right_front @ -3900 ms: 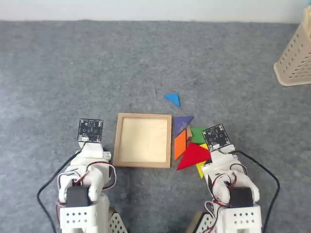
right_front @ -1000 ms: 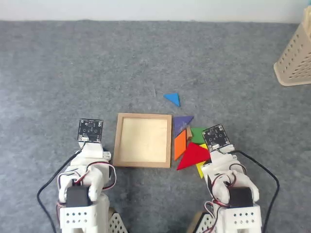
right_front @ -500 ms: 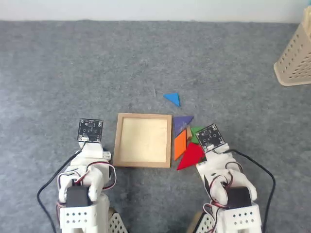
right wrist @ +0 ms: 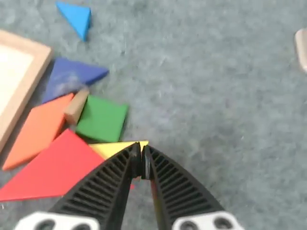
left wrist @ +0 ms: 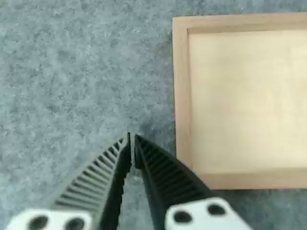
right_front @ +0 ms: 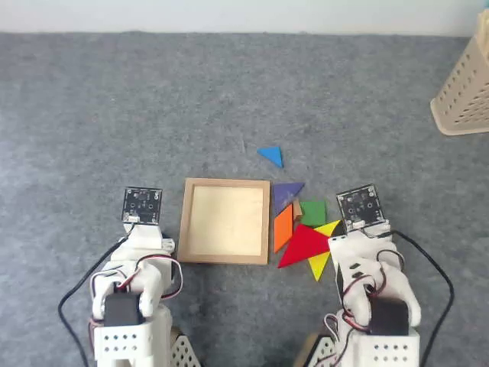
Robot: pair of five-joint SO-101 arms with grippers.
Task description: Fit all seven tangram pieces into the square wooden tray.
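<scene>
The square wooden tray (right_front: 186, 222) lies on the grey carpet with nothing in it. To its right sit a purple triangle (right_front: 286, 191), an orange parallelogram (right_front: 283, 227), a green square (right_front: 312, 212), a red triangle (right_front: 304, 245), a yellow triangle (right_front: 319, 262) and a small tan piece (right wrist: 76, 106). A blue triangle (right_front: 271, 156) lies apart, farther back. My right gripper (right wrist: 140, 152) is shut, its tips over the yellow triangle's (right wrist: 117, 147) corner. My left gripper (left wrist: 132, 140) is shut above the carpet just off the tray's rim (left wrist: 181, 96).
A beige slatted basket (right_front: 466, 84) stands at the far right edge. Open carpet stretches behind the tray and to its left. Both arm bases (right_front: 130, 321) sit at the near edge.
The right arm first leaned left over the pieces, then swung to the right, uncovering the green square and the yellow triangle. The left arm and all pieces stayed put.
</scene>
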